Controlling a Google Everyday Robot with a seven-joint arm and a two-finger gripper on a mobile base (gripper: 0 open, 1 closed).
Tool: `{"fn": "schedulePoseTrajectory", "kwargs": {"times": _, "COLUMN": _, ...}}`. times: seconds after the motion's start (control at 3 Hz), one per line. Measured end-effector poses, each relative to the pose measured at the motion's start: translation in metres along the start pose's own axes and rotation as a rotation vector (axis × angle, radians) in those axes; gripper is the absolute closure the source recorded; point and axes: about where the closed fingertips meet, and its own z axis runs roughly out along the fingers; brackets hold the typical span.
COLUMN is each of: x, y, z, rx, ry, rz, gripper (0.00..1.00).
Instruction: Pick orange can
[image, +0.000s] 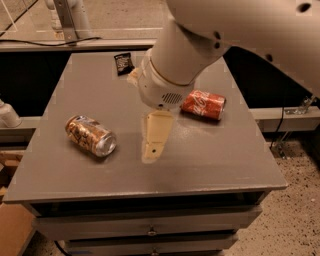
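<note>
The orange can (90, 135) lies on its side at the left of the grey table (210, 160), its silver end towards the front right. It has an orange-gold and dark brown pattern. My gripper (145, 125) hangs over the middle of the table, to the right of the orange can and apart from it. It is open and empty. One pale finger (154, 136) points down at the table; the other shows only as a tip (132, 76) behind the white wrist (167, 80). The red Coca-Cola can (203, 104) lies on its side right of the gripper.
A small black packet (122, 62) lies at the back of the table. My large white arm (250, 30) covers the upper right of the view. Drawers (150, 231) sit under the table's front edge. A cardboard box (12, 232) stands on the floor at lower left.
</note>
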Motion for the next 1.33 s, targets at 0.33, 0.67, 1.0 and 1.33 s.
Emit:
{"fn": "schedulePoseTrajectory", "kwargs": {"times": 0.33, "x": -0.023, "y": -0.007, "z": 0.03, "rx": -0.023, "ry": 0.015, "rz": 0.036, "gripper": 0.0}}
{"fn": "schedulePoseTrajectory", "kwargs": {"times": 0.67, "x": -0.042, "y": -0.01, "z": 0.058, "rx": -0.045, "ry": 0.021, "rz": 0.109, "gripper": 0.0}}
{"fn": "schedulePoseTrajectory", "kwargs": {"times": 1.0, "x": -0.053, "y": -0.011, "z": 0.082, "rx": -0.05, "ry": 0.005, "rz": 0.187, "gripper": 0.0}}
{"fn": "schedulePoseTrajectory", "kwargs": {"times": 1.33, "x": -0.057, "y": -0.015, "z": 0.101, "rx": -0.022, "ry": -0.008, "rz": 0.231, "gripper": 0.0}}
